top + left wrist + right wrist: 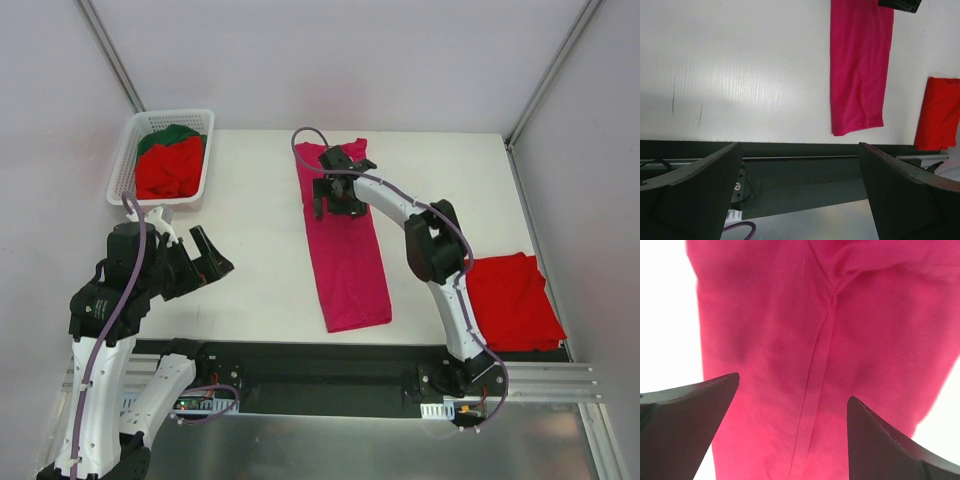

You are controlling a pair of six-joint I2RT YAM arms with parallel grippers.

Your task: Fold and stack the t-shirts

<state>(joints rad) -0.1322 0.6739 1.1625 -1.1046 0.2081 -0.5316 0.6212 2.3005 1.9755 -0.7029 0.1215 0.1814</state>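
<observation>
Top view, counted: 4 visible shirt items, 1 basket, 2 grippers.

1 magenta t-shirt point(345, 250), centre of frame, lying flat on the white table point(250, 200) as a long narrow strip running from upper centre down to lower centre. A lengthwise seam or fold line shows on it in the right wrist view.

1 red folded t-shirt point(512, 300), lower right of frame, flat on the table near its front edge, apart from the magenta strip. In the left wrist view it sits at the right edge, to the right of the magenta strip's end.

White lattice basket point(125, 165), upper left of frame. It holds crumpled red cloth point(168, 172) with 1 dark green t-shirt point(165, 135) at the far end. The red could be one shirt or more; can't separate them from this view.

Right gripper point(335, 205), upper centre, directly over the top part of the magenta strip. Its fingers point(687, 425) are spread wide with magenta cloth filling the gap between them; nothing is pinched. Whether the tips touch the cloth, cannot tell.

Left gripper point(208, 258), left of frame, below the basket and well apart from every shirt. Fingers point(695, 195) wide apart, holding nothing, with bare table and the dark front rail between them.
</observation>
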